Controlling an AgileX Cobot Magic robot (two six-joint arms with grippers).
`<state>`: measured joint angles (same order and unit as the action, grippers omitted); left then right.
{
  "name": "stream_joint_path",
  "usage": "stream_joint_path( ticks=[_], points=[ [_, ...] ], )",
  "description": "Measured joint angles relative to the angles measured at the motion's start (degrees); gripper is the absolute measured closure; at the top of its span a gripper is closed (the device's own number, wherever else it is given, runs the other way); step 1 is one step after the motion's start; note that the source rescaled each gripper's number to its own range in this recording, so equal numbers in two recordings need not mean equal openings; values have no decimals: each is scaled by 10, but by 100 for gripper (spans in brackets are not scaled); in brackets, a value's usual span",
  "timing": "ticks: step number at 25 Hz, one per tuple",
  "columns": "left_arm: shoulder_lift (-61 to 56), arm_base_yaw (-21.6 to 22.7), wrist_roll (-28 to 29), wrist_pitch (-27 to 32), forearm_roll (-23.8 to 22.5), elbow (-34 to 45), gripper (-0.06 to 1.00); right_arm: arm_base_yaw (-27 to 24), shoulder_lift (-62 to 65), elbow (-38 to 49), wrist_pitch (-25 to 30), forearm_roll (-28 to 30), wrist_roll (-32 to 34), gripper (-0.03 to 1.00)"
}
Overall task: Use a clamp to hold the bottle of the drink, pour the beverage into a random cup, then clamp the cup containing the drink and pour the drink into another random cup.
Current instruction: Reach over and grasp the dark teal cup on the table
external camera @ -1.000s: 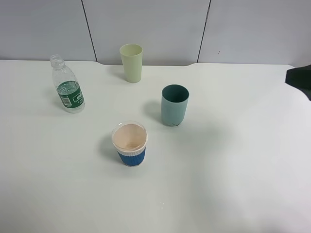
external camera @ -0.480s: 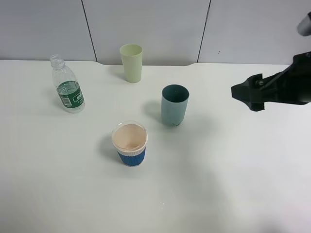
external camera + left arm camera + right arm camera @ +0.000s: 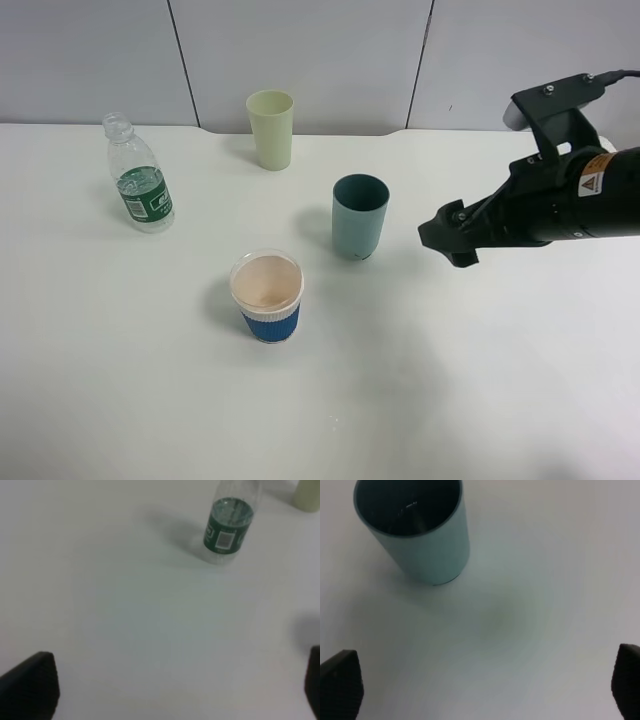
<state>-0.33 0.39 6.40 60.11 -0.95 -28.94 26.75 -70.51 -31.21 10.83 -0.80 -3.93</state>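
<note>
Small clear plastic water bottle with a green label band (image 3: pixel 139 178) stands upright near the far left of the white tabletop (image 3: pixel 450 390), well apart from everything else and untouched. The black right arm reaches in from the right side of the high view, stretched low and sloping down towards the middle. Its right gripper (image 3: pixel 447 243) points at the plain teal tumbler (image 3: pixel 359 217) and hangs near it without touching. In the right wrist view the two dark fingertips sit at opposite edges, spread wide with only bare table between them, and the tumbler stands upright ahead with its darker inside showing. The left arm is outside the high view. Its wrist camera shows the left gripper (image 3: pixel 170 687) with its tips spread wide and nothing held, and the bottle stands well ahead of it. The bottle has a ribbed neck and see-through walls above the label. A short cup with a white rim and ribbed blue band (image 3: pixel 267 297) stands nearest the front, and a pale yellow-green tumbler (image 3: pixel 271 130) stands at the back.
</note>
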Motion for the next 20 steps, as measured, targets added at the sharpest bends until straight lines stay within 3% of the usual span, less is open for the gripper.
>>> stream_joint_path(
  ticks=[9,20],
  points=[
    [0,0,0,0,0,0,-6,1,-40,0,-17,39,0,-3],
    [0,0,0,0,0,0,-6,1,-84,3,-127,154,9,-3]
  ],
)
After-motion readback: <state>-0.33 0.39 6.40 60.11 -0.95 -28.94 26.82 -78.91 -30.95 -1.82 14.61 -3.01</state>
